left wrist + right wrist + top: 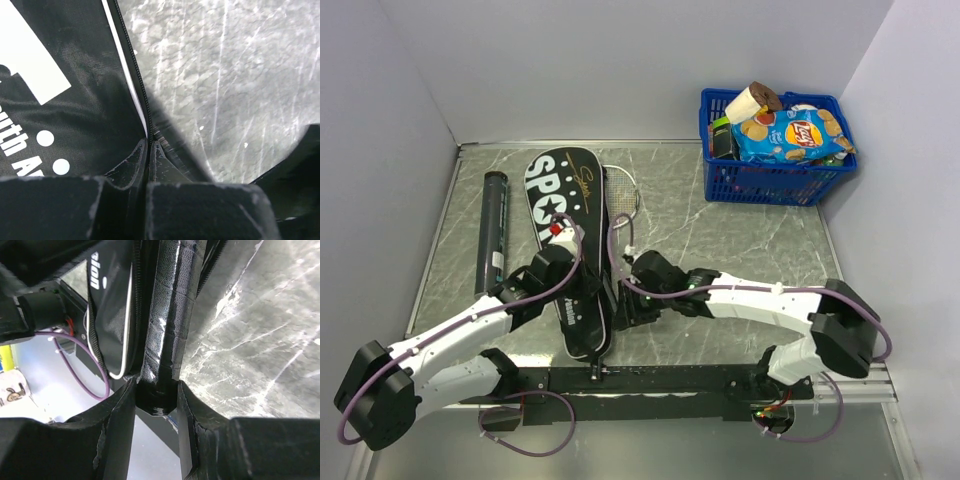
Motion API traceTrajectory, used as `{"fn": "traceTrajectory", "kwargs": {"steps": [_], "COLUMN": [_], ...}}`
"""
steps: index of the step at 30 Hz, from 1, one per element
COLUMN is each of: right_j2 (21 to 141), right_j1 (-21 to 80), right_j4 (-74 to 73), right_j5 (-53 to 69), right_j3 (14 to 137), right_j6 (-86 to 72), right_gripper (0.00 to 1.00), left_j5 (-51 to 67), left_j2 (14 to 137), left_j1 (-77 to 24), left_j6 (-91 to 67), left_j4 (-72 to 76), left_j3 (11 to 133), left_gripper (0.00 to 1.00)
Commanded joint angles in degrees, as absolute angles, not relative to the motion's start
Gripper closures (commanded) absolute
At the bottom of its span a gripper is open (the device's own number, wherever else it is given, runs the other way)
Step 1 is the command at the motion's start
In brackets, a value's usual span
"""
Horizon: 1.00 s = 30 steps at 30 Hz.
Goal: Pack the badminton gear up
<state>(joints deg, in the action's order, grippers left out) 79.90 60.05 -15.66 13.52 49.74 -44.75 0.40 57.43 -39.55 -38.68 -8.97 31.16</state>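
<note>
Cover (560, 185) lies mid-table; your left claw (149, 144) pinches its zip edge, your right claw (156, 386) clamps racket handle (165, 325) at near end.

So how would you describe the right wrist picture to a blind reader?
The right gripper pinches the end of a black racket handle. A black cover fills part of the picture's left side, grey marble table its right.
</note>
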Motion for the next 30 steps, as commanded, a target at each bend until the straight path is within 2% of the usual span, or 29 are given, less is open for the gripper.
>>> {"fn": "traceTrajectory", "kwargs": {"steps": [1, 8, 11, 12, 18, 30], "right_j2": [83.8, 88.7, 88.5, 88.4, 84.5, 75.7], "right_j1": [62.7, 65.6, 66.3, 66.6, 66.7, 65.7], "right_j4": [-2.7, 4.9, 5.8, 5.5, 1.3, -7.6], "right_j5": [17.2, 18.9, 18.8, 18.5, 14.5, 4.7], "right_j3": [54.5, 53.1, 52.6, 52.6, 50.3, 47.0], "right_j6": [-43.7, -44.6, -44.6, -44.4, -42.9, -40.9], "right_gripper": [0.87, 0.77, 0.67, 0.6, 0.48, 0.42], "left_j5": [7.0, 8.1, 8.3, 8.3, 9.3, 10.9], "left_j2": [56.6, 55.5, 54.9, 54.9, 55.2, 55.2], "left_j1": [-40.3, -40.4, -40.5, -40.6, -40.5, -40.8], "left_j6": [-41.0, -41.5, -41.6, -41.6, -41.0, -40.8], "left_j4": [-4.0, -3.9, -3.1, -2.8, -1.6, -0.4], "left_j3": [32.0, 32.0, 31.1, 30.9, 29.9, 28.3], "left_gripper": [0.99, 0.99, 0.99, 0.99, 0.99, 0.99]}}
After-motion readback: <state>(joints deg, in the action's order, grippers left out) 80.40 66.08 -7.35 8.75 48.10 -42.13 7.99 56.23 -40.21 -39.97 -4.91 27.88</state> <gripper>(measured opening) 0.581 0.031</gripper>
